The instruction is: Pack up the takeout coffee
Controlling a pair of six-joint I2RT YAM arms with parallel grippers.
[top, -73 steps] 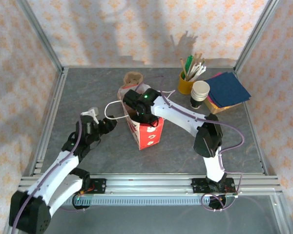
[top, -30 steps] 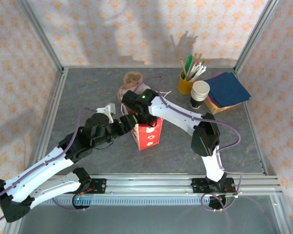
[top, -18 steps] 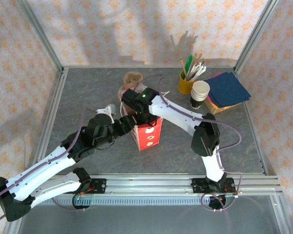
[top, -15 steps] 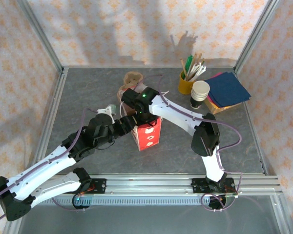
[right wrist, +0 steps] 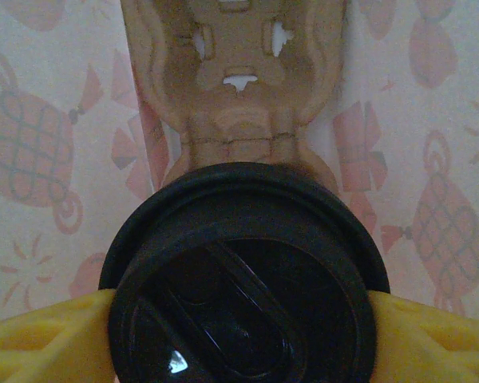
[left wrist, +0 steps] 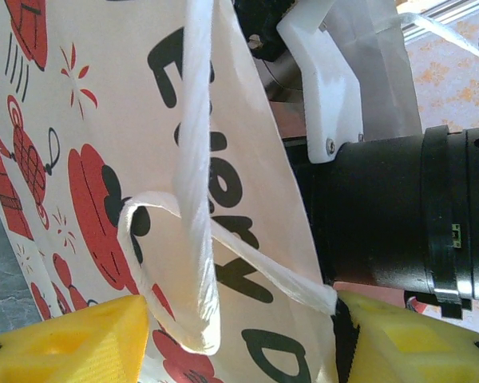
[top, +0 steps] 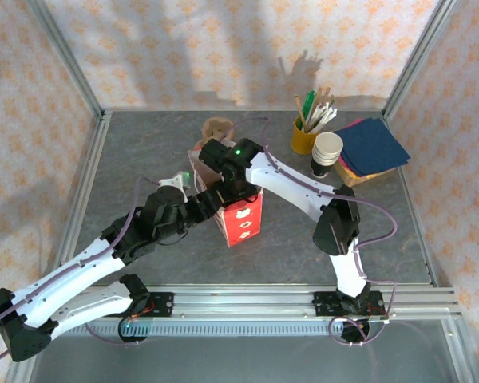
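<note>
Left hand [left wrist: 238, 323] sits at the near-left top edge of the paper bag [top: 243, 223]. Its fingers [left wrist: 72, 343] stand part-way apart, with the bag's printed wall and a loop of its white twisted handle [left wrist: 198, 159] between them. Can't tell if I'm pinching the paper or just bracing it. Right hand [right wrist: 239, 319] is over the bag mouth, clamped on the takeout coffee [right wrist: 247, 239], yellow pads [right wrist: 40, 339] pressed on either side of the black lid [right wrist: 223, 271]. Cup reads as upright, lid on. Past the cup my wrist view shows a brown cardboard carrier [right wrist: 238, 88] against pale printed paper, which I take as the bag's inside, so the cup is at or just inside the mouth. Depth not readable. Step in hand: lowering the coffee into the bag, roughly mid-task. Next move wants a straight vertical descent with the cup level, the bag mouth held spread and the handle out of the path. Release only once the base is seated. Risk is snagging the bag wall and tipping bag or cup. Right of the bag, well apart: yellow cup of stirrers [top: 305, 137], stack of paper cups [top: 327, 152], blue napkins [top: 373, 145]. Desk [top: 144, 152] is grey, stone-look, matte. Enclosure is aluminium framing [top: 247, 299] with orange-patterned wallpaper panels [top: 223, 48], arm shadows on the back one.
</note>
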